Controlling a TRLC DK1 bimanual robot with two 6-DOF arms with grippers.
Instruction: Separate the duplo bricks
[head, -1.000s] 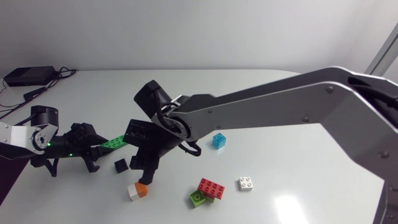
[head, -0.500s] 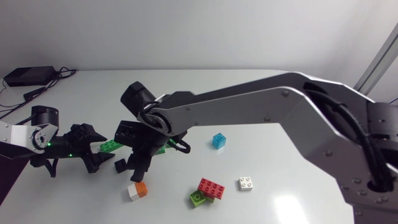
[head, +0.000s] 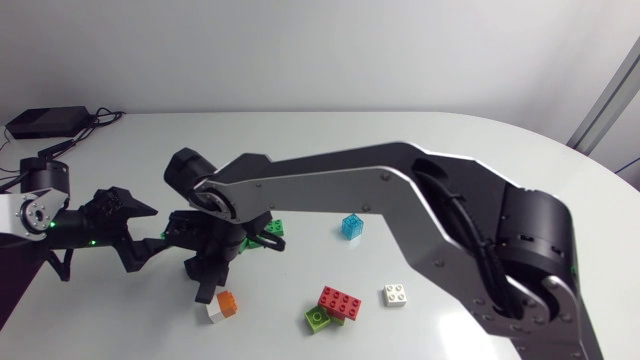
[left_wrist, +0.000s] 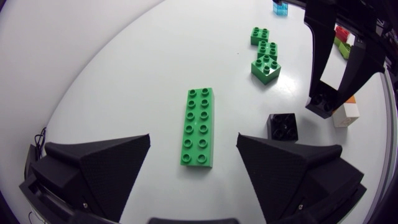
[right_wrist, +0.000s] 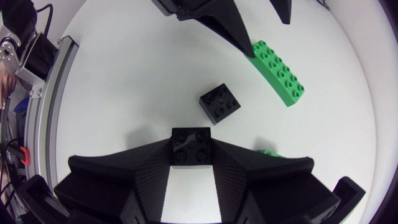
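Observation:
A long green brick lies flat on the table between the wide-open fingers of my left gripper, touching neither. My left gripper sits at the table's left. My right arm reaches across to it, and its gripper is shut on a small black brick, just above the table. The right gripper hangs beside a second black brick that rests on the table. That loose black brick lies just right of the long green one.
A white-and-orange brick lies close under my right gripper. Small green bricks sit further ahead of my left gripper. A red brick on a lime one, a white brick and a clear blue brick lie mid-table.
My left gripper opened, let go of the long green brick and drew back to the left. My right arm swung left, keeping its black brick.

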